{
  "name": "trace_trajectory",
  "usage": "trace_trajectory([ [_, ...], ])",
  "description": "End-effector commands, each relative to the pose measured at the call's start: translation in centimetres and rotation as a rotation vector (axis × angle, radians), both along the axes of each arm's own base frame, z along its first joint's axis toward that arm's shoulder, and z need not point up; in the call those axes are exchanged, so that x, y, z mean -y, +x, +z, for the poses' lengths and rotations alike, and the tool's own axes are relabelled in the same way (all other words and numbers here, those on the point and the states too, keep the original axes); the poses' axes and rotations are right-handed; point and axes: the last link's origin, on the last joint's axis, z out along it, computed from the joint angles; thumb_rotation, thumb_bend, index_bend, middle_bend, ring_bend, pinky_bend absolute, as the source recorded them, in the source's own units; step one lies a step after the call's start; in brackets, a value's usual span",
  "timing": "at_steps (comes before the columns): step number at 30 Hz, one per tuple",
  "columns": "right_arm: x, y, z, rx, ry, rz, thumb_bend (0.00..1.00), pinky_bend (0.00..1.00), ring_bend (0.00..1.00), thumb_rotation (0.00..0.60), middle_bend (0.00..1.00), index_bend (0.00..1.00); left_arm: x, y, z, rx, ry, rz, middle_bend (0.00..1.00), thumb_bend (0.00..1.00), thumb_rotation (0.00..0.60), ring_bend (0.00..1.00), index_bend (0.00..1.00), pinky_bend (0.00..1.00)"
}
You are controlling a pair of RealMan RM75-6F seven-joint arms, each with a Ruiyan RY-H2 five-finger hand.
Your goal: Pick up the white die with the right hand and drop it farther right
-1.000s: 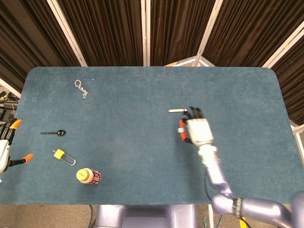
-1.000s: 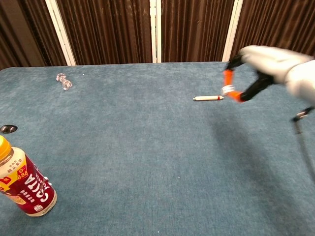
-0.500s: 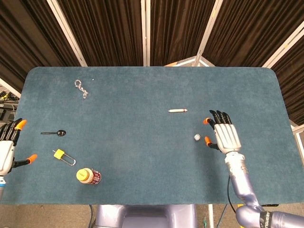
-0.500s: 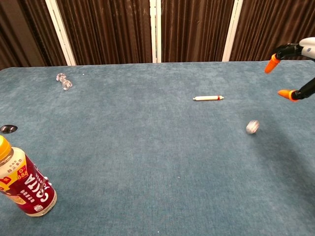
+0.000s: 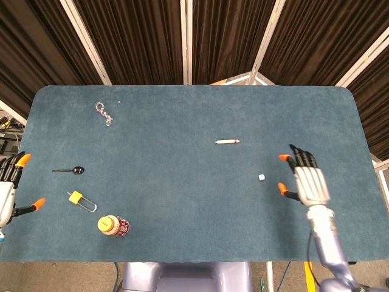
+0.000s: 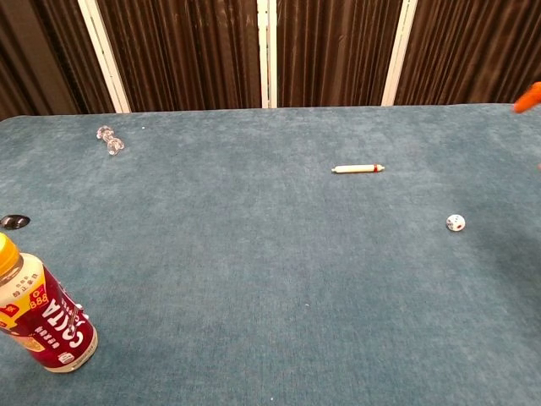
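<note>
The white die [image 5: 261,177] lies loose on the blue table [image 5: 182,201], right of centre in the head view and at the right of the chest view [image 6: 456,223], below and right of the white stick [image 5: 227,142]. It is a small cube with no long axis to speak of; pips show on the face toward the chest camera, though which number is up is too small to read. The right hand [image 5: 307,181] hangs just right of it, apart from it, fingers spread wide and holding nothing. I judge the drop made, so the step in hand is to clear away: best lift the hand up and off to the right, not sweeping back over the die, since a brush could roll it. The left hand [image 5: 8,193] sits at the far left edge, fingers apart and empty, near the yellow padlock [image 5: 81,199], the black spoon [image 5: 69,170] and the bottle [image 5: 113,226]
</note>
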Motion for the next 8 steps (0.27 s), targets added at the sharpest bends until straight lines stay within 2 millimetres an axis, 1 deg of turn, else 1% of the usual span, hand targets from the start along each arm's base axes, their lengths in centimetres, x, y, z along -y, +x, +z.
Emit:
trace_trajectory([
  [1, -2.5, -3.6, 2.3, -0.052, -0.042, -0.009, 0.20, 0.00, 0.00, 0.600, 0.00, 0.17, 0.2, 0.0, 0.0, -0.005, 0.003, 0.000, 0.00, 0.12, 0.600, 0.00, 0.00, 0.00],
  [4, -4.3, -5.4, 3.6, -0.054, -0.080, -0.009, 0.18, 0.00, 0.00, 0.600, 0.00, 0.14, 0.4, -0.1, 0.0, -0.016, 0.003, 0.000, 0.00, 0.12, 0.600, 0.00, 0.00, 0.00],
  [8, -6.4, -7.0, 5.0, -0.078, -0.122, 0.015, 0.17, 0.00, 0.00, 0.600, 0.00, 0.11, 0.5, -0.1, -0.2, -0.026, 0.002, 0.002, 0.00, 0.12, 0.600, 0.00, 0.00, 0.00],
])
